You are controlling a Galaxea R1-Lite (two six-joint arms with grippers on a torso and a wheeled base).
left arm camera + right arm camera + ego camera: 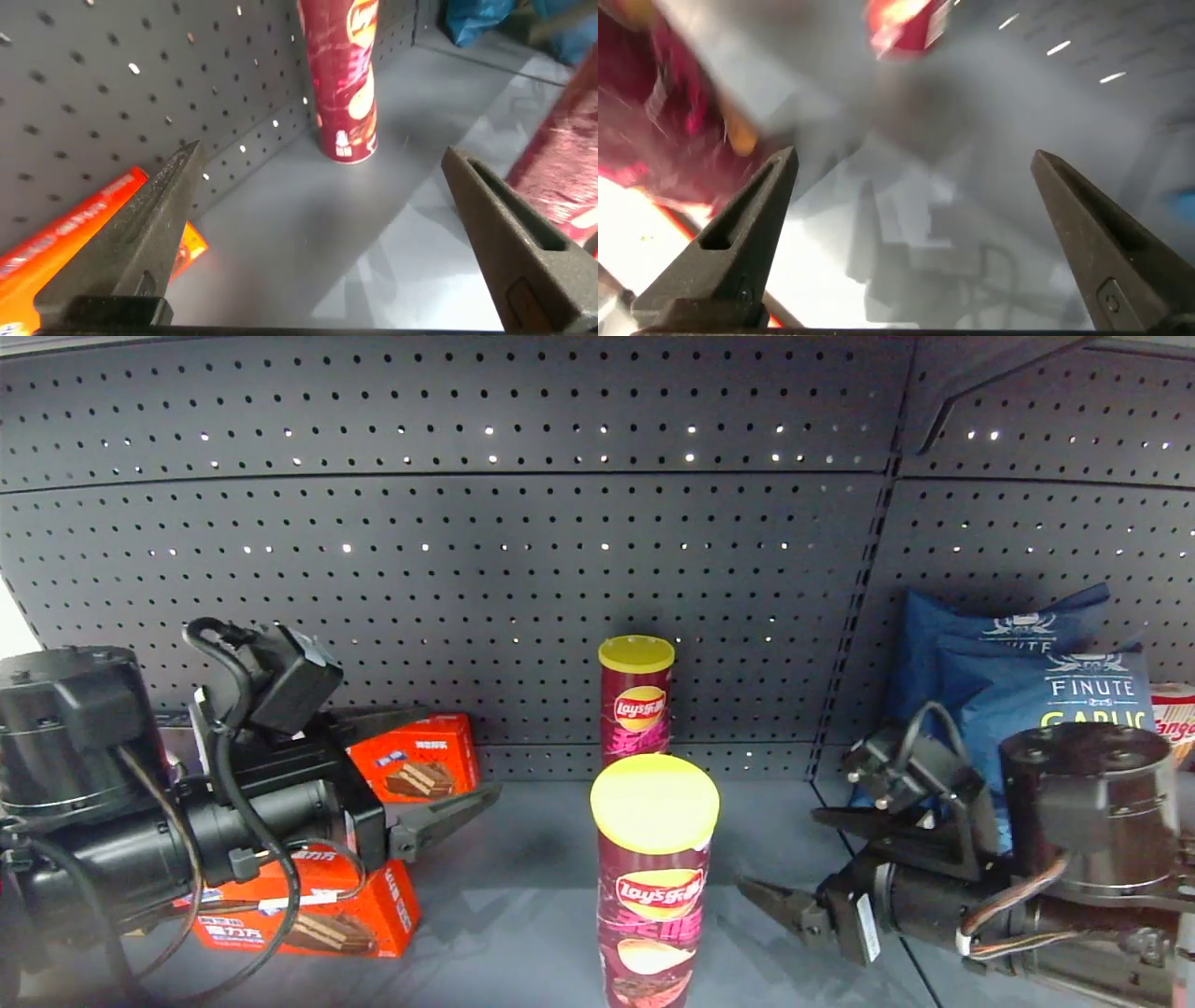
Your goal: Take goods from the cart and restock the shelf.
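Observation:
Two maroon chip cans with yellow lids stand upright on the grey shelf. The far can is by the pegboard, the near can at the front. My left gripper hangs open left of the cans, beside the orange boxes. In the left wrist view its fingers are spread wide with nothing between them, the far can ahead and the near can off to one side. Right of the near can, my right gripper is open and empty, its fingers apart, the near can blurred beyond.
Two orange wafer boxes lie at the shelf's left, one at the back and one at the front. Blue snack bags lean in the right bay right of a seam in the panels. Bare shelf floor lies between the cans and each gripper.

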